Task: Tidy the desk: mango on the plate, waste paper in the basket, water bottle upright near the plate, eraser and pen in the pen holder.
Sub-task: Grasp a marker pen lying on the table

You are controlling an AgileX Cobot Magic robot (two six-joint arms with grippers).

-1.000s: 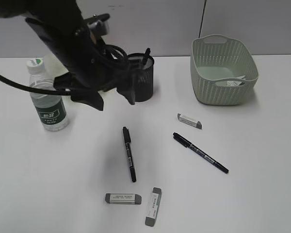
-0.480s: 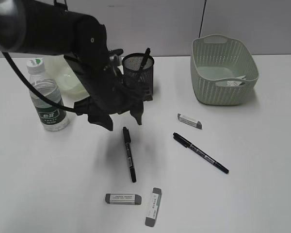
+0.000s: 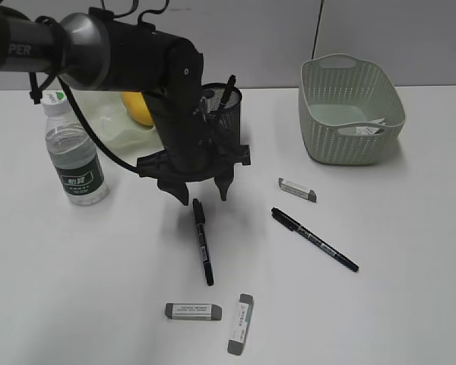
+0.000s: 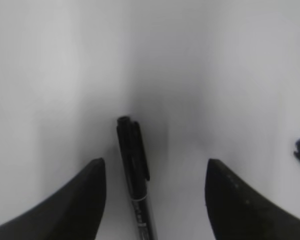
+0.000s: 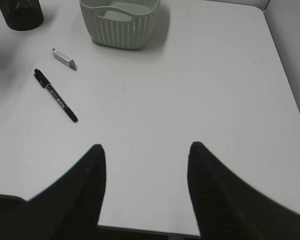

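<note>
My left gripper [image 3: 200,196] hangs open over the cap end of a black pen [image 3: 204,243] lying on the desk [image 3: 76,266]. In the left wrist view this pen [image 4: 135,170] lies between the fingers [image 4: 90,190], nearer the left one and untouched. A second pen [image 3: 314,239] and three erasers [image 3: 297,189], [image 3: 193,311], [image 3: 241,323] lie loose. The mango [image 3: 137,108] rests on the plate [image 3: 110,125]. The water bottle [image 3: 74,152] stands upright beside it. The pen holder [image 3: 226,114] holds one pen. Waste paper [image 3: 368,129] lies in the basket [image 3: 349,110]. My right gripper [image 5: 146,146] is open and empty.
The left arm covers part of the pen holder and the plate. From the right wrist camera I see the second pen [image 5: 56,95], an eraser [image 5: 64,58] and the basket [image 5: 120,22] far ahead; the desk's near edge lies just under the right gripper.
The left arm has swung from the pen holder forward and down over the left pen, uncovering the mango and plate. Its jaws have narrowed a little. The right gripper has held still.
</note>
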